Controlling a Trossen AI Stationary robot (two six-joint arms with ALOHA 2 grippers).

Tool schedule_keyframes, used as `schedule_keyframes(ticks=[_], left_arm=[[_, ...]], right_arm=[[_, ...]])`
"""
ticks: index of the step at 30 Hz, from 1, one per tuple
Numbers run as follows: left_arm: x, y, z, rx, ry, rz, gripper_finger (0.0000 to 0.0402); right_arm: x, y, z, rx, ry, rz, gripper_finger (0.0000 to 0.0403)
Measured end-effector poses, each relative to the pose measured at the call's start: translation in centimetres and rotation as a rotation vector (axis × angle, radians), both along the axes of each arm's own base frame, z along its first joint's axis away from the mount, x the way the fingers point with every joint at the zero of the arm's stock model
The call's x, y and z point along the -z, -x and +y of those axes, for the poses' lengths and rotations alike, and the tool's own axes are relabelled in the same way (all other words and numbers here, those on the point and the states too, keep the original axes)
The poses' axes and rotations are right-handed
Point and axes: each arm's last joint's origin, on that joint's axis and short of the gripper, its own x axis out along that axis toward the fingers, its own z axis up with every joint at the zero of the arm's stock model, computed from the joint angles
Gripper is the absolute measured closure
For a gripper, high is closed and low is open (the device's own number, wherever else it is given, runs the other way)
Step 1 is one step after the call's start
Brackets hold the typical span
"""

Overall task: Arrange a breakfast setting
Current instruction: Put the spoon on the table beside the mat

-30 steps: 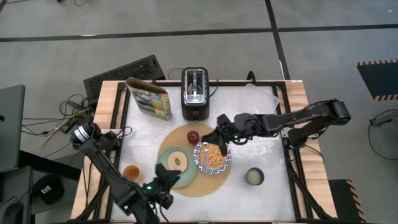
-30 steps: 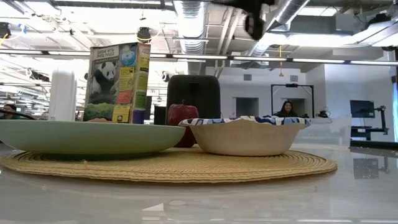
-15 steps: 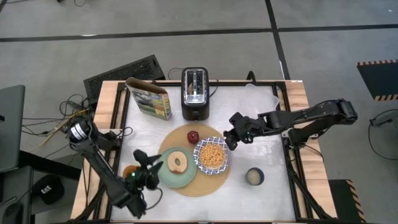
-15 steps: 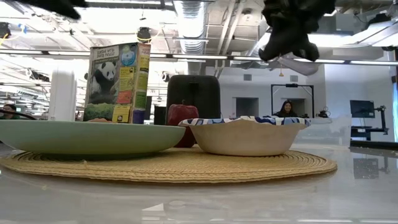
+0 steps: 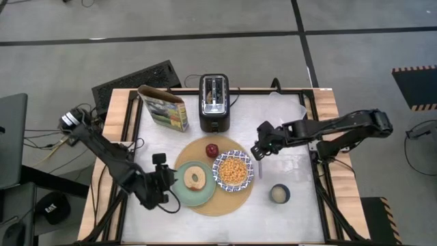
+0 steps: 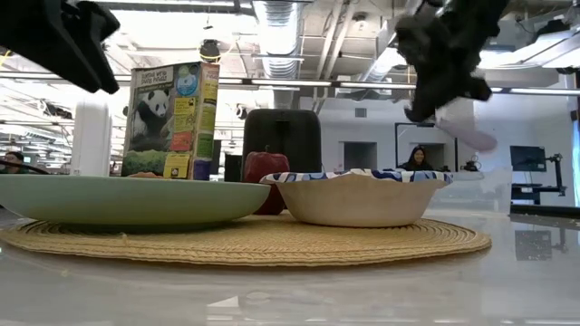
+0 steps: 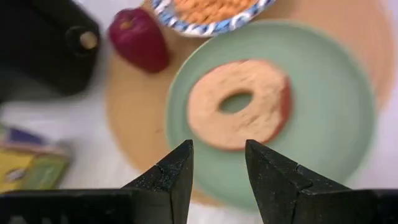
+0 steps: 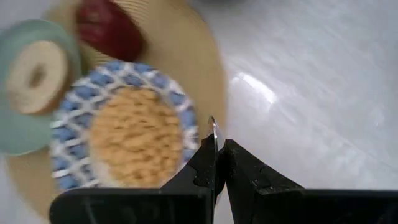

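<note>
The right gripper point(image 5: 257, 152) hangs above the counter point(image 5: 293, 130), its fingers point(image 8: 245, 171) pinched shut on the metal spoon point(image 8: 213, 135), whose thin edge juts out just past the fingertips. Beside those fingers, on the round tan mat point(image 5: 225, 205), sits the blue-and-white patterned bowl point(image 5: 233, 171) filled with cereal, with the red apple point(image 5: 212, 149) beyond it. The left gripper point(image 5: 161, 179) hovers with its fingers point(image 7: 171, 175) parted and empty; directly ahead of them the bagel point(image 7: 238, 112) lies on the pale green plate point(image 7: 336, 124). The dark mug point(image 5: 279, 195) stands on the counter, well apart from both sets of fingers.
</note>
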Motion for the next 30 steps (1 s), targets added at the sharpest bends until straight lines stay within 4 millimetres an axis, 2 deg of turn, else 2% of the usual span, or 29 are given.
schedule_keyframes(ticks=[5, 8, 13, 18, 22, 30], left_arm=[[-0.3, 0.1, 0.7, 0.064, 0.076, -0.069, 0.0269], [-0.4, 0.0, 0.8, 0.084, 0.063, -0.076, 0.0269], [-0.4, -0.2, 1.0, 0.104, 0.037, -0.074, 0.0269], [-0.5, -0.5, 1.0, 0.113, 0.027, -0.085, 0.0269], [-0.6, -0.7, 1.2, 0.103, 0.028, -0.096, 0.0269], [-0.6, -0.8, 1.3, 0.095, 0.033, -0.100, 0.0269]], right_arm=[[2.8, 1.1, -0.8, 0.043, -0.063, 0.030, 0.0359], [4.0, 1.8, -0.8, 0.047, -0.112, -0.034, 0.0359], [6.0, 3.2, -0.8, 0.090, -0.148, -0.022, 0.0359], [7.6, 2.8, -0.3, 0.071, -0.186, -0.067, 0.0359], [9.2, 2.4, -0.2, 0.078, -0.213, -0.022, 0.0359], [10.6, 2.0, -0.1, 0.116, -0.241, 0.034, 0.0356]])
